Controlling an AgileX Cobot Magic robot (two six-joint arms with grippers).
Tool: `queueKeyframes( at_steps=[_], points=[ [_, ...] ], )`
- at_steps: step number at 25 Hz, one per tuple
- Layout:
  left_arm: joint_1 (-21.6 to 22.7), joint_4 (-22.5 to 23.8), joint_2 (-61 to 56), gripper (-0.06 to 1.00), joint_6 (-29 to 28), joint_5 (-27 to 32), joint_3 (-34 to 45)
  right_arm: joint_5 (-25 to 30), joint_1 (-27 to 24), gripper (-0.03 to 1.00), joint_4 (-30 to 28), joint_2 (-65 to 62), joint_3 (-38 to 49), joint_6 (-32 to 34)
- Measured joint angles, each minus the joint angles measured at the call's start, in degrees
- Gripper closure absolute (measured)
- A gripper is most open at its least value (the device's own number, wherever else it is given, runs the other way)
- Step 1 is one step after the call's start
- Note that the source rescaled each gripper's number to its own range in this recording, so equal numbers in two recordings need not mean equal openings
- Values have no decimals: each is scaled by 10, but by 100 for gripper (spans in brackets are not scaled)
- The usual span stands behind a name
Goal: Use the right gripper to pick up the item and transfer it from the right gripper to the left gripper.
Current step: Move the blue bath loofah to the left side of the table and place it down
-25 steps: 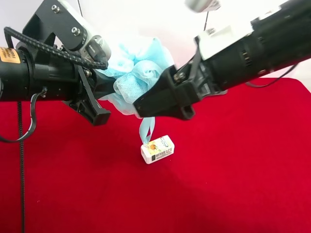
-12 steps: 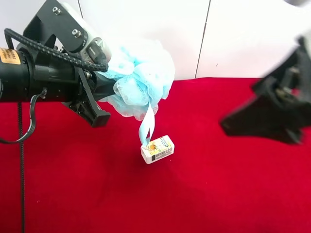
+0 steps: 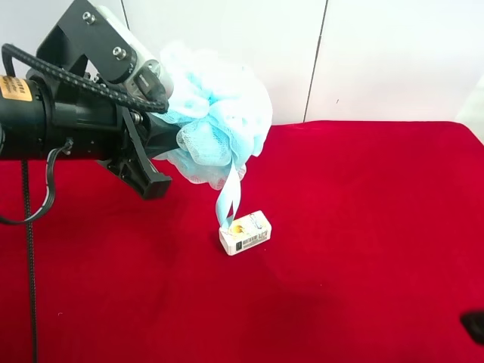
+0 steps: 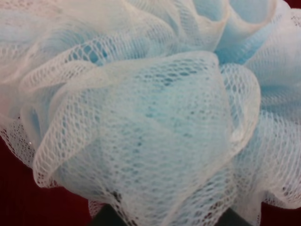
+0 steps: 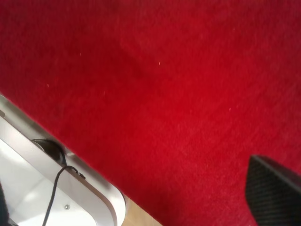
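Handoff looks done to me: your left gripper [image 3: 170,138] is clamped tight on the pouf [image 3: 219,106], held up over the red cloth [image 3: 363,212], with the ribbon [image 3: 229,198] dangling right by the white box [image 3: 245,232]. Loads of open cloth rightward. Your right gripper [image 5: 272,192] sits wide open and empty near the table edge [image 5: 96,188].

light blue mesh pouf [image 3: 219,113], red cloth [image 3: 363,212]

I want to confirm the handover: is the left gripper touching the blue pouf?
Touching. In the exterior high view the pouf hangs above the red cloth, clamped in the left gripper alone.
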Motion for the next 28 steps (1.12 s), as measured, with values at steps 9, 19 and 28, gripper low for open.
queueKeyframes(
  at_steps=[9, 19, 28],
  points=[
    [0, 0, 0, 94, 0, 23, 0, -40, 0, -3, -11, -170, 74, 3],
    [0, 0, 0, 94, 0, 30, 0, -75, 0, -3, -30, -207, 87, 19],
    [6, 0, 0, 94, -90, 31, 0, -76, -59, -3, -29, -236, 87, 19]
  ],
)
